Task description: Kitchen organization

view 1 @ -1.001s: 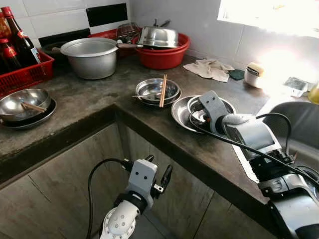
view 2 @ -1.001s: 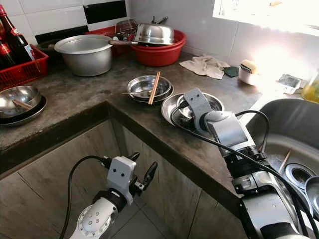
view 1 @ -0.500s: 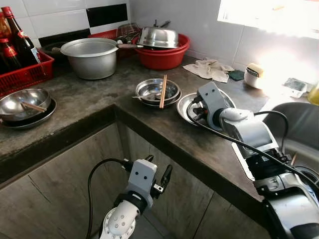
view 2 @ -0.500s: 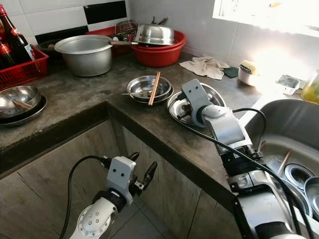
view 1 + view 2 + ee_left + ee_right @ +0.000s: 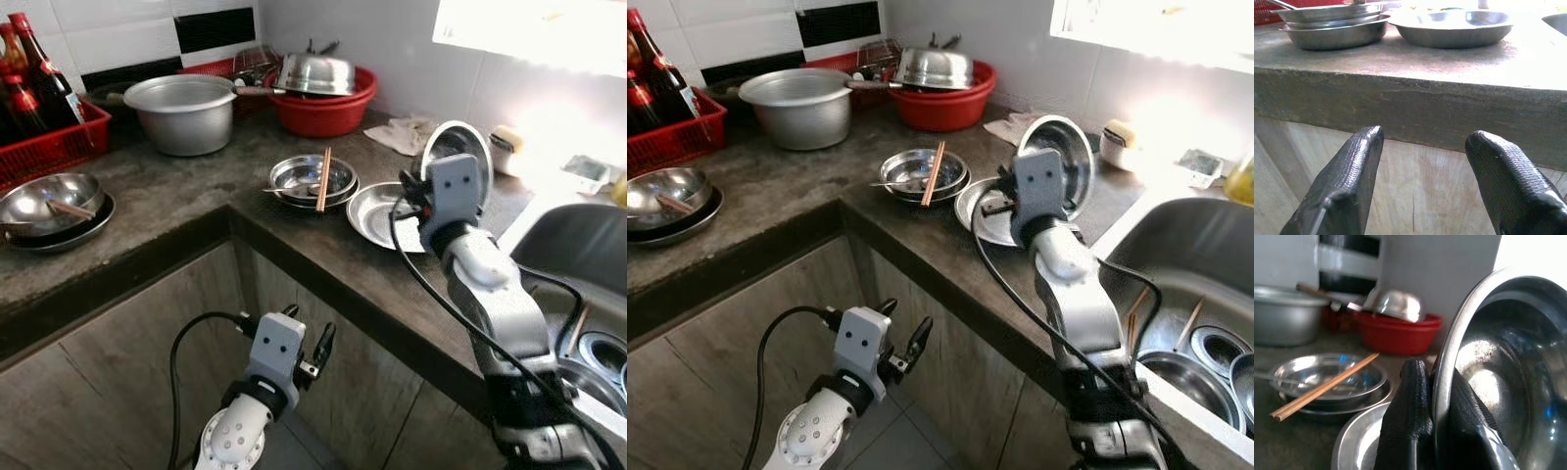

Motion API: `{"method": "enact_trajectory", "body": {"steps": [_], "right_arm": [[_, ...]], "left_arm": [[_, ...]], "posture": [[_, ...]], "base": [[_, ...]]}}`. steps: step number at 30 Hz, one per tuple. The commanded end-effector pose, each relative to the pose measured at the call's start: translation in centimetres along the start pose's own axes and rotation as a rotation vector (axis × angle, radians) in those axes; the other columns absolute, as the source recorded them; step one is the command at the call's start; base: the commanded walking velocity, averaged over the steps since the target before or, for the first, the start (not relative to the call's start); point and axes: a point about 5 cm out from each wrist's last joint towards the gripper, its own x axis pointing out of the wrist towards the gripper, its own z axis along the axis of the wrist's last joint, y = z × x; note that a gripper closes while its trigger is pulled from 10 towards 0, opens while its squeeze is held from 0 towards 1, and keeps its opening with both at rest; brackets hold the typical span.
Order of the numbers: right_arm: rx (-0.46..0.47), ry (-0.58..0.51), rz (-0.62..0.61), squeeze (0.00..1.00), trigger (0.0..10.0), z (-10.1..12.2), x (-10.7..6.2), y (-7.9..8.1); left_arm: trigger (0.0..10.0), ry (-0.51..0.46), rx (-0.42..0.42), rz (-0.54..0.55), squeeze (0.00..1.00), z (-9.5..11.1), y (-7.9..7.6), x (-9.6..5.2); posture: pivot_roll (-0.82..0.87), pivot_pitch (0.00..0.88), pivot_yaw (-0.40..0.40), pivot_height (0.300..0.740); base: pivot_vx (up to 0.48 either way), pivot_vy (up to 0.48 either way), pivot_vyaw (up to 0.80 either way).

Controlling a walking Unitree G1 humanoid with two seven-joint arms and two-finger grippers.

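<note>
Right wrist view: steel bowl (image 5: 1498, 382) held on edge, its rim pinched between the two black fingers (image 5: 1405, 431) of the right claw (image 5: 1432, 421), hollow side turned to the camera. In the head views the same bowl (image 5: 457, 149) is lifted clear of the table (image 5: 176, 196), tilted near upright, above the steel plate (image 5: 377, 213) that lies flat near the table's front edge. Just beside the plate, a stack of shallow steel dishes (image 5: 312, 180) with chopsticks (image 5: 321, 179) laid across. Farther back: a large aluminium pot (image 5: 182, 113), a red basin (image 5: 326, 108) with an upturned steel bowl on it, a cloth by the wall. To the right, the sink (image 5: 1205, 284), with dishes and chopsticks already in it. Left claw (image 5: 306, 345) hangs low before the cabinet front, fingers apart, holding nothing. Step in hand, as I judge it: carrying the lifted bowl off the table, likely toward the sink. Next move calls for a swing right, keeping the thin rim grip firm, and a gentle lowering among the dishes there.
</note>
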Motion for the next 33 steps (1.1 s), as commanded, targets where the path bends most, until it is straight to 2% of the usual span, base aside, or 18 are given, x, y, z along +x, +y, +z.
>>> {"method": "enact_trajectory", "body": {"steps": [1, 3, 4, 5, 7, 13, 14, 15, 16, 24, 33], "right_arm": [[-0.014, -0.082, -0.053, 0.0, 0.0, 1.4, -0.6, -0.6], [-0.029, -0.099, -0.068, 0.0, 0.0, 1.4, -1.2, -0.6], [-0.052, -0.103, -0.089, 0.0, 0.0, 0.9, -3.0, -0.2], [-0.052, -0.103, -0.089, 0.0, 0.0, 0.9, -3.0, -0.2], [-0.074, -0.078, -0.105, 0.0, 0.0, -0.1, -5.0, 0.4], [-0.082, -0.022, -0.149, 0.0, 0.0, -1.2, -7.2, 0.7], [-0.078, -0.014, -0.155, 0.0, 2.5, -1.3, -7.4, 0.8], [-0.075, -0.008, -0.159, 0.0, 2.5, -1.4, -7.5, 0.8], [-0.073, -0.005, -0.16, 0.0, 10.0, -1.4, -7.6, 0.9], [-0.074, 0.002, -0.158, 0.0, 10.0, -1.5, -7.8, 1.4], [-0.068, 0.001, -0.176, 0.0, 10.0, -1.4, -7.5, 1.4]], "left_arm": [[10.0, -0.017, 0.004, -0.001, 0.0, 0.3, 0.0, 0.1], [10.0, -0.017, 0.004, -0.001, 0.0, 0.3, 0.0, 0.1], [10.0, -0.02, 0.005, 0.003, 0.0, 0.3, 0.1, 0.1], [10.0, -0.02, 0.005, 0.003, 0.0, 0.3, 0.1, 0.1], [10.0, -0.024, 0.006, 0.003, 0.0, 0.3, 0.1, 0.2], [10.0, -0.043, 0.0, -0.004, 0.0, 0.7, 0.1, 0.3], [10.0, -0.047, -0.001, -0.005, 0.0, 0.8, 0.1, 0.3], [10.0, -0.051, -0.003, -0.004, 0.0, 0.9, 0.1, 0.4], [10.0, -0.054, -0.005, -0.005, 0.0, 1.0, 0.1, 0.4], [10.0, -0.054, -0.014, -0.01, 0.0, 1.0, 0.0, 0.4], [10.0, -0.045, -0.015, -0.016, 0.0, 0.8, 0.1, 0.4]], "posture": [[0.11, 0.002, -0.029, 0.74], [0.11, 0.0, -0.028, 0.74], [0.1, 0.0, -0.02, 0.74], [0.1, 0.0, -0.02, 0.74], [0.1, 0.0, -0.018, 0.74], [0.09, 0.0, -0.008, 0.74], [0.09, 0.0, -0.004, 0.74], [0.09, 0.0, -0.004, 0.74], [0.09, 0.0, -0.003, 0.74], [0.09, 0.004, -0.001, 0.74], [0.1, 0.006, 0.002, 0.74]], "base": [[0.0, 0.0, 0.0], [0.0, 0.0, 0.0], [0.0, 0.0, 0.0], [0.0, 0.0, 0.0], [0.0, 0.0, 0.0], [0.0, 0.0, 0.0], [0.0, 0.0, 0.0], [0.0, 0.0, 0.0], [0.0, 0.0, 0.0], [0.0, 0.065, 0.0], [0.0, 0.477, -0.79]]}}
